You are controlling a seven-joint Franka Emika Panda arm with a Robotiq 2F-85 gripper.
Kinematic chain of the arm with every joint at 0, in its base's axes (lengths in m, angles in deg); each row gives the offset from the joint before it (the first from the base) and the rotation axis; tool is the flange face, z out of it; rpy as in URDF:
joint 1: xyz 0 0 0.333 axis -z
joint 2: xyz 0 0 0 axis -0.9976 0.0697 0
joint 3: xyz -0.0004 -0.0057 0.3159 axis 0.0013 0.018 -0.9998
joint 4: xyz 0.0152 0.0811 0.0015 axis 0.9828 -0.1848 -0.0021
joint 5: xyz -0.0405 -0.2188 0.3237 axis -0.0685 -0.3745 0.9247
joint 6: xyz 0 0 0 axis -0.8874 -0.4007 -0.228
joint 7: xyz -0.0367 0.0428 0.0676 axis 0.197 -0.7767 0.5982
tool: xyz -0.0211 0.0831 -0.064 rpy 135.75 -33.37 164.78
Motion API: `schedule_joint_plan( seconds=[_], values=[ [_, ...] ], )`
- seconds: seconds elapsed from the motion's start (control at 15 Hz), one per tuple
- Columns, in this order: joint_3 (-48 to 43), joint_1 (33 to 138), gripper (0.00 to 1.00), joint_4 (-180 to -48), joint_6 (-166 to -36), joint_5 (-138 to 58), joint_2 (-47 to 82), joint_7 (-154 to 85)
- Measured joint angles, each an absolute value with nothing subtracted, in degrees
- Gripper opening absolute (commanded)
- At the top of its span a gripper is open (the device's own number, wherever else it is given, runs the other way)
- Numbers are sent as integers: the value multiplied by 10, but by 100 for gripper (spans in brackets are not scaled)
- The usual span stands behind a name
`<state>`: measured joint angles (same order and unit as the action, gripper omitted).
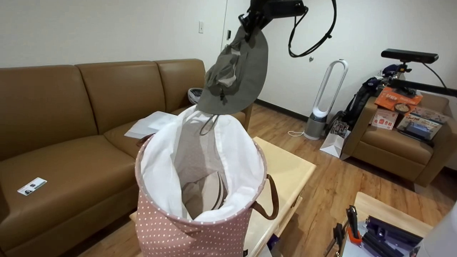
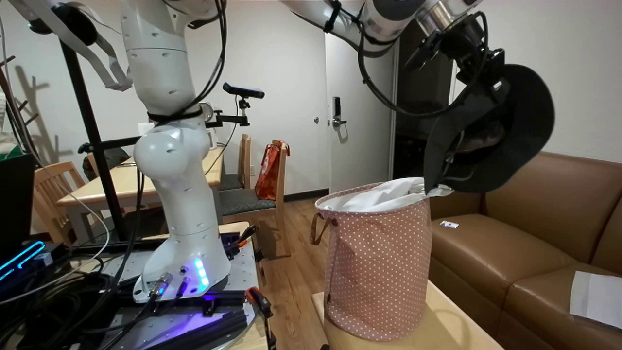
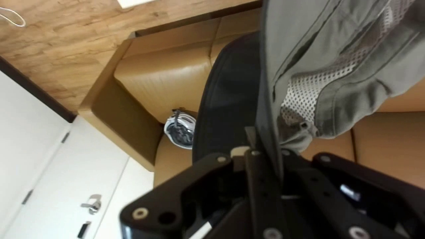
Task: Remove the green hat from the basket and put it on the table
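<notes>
Pinching green sun hat (image 1: 251, 80) by brim in Robotiq gripper (image 3: 270, 159), at far rim of polka-dot basket (image 1: 192, 237) in an exterior view. Seemingly out; yet to be laid on pale wood table (image 1: 287, 162), showing at right.

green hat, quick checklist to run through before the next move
1. Right item held: ok, the gripper is shut on the green hat; the beige cloth lies in the basket.
2. Space between green hat and white lining: cannot tell, they overlap in both exterior views.
3. Hanging cord loop outside the basket: cannot tell, it shows against the opening.
4. Upright basket on the table: ok.
5. Target, green hat on the table: not ok, it hangs from the gripper.
</notes>
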<state>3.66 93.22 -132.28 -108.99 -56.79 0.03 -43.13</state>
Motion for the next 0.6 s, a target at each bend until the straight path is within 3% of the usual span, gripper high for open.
schedule_joint_plan(
  seconds=[0.6],
  values=[
    [53,956,1,-1315,-1118,-600,91,-433]
  ],
)
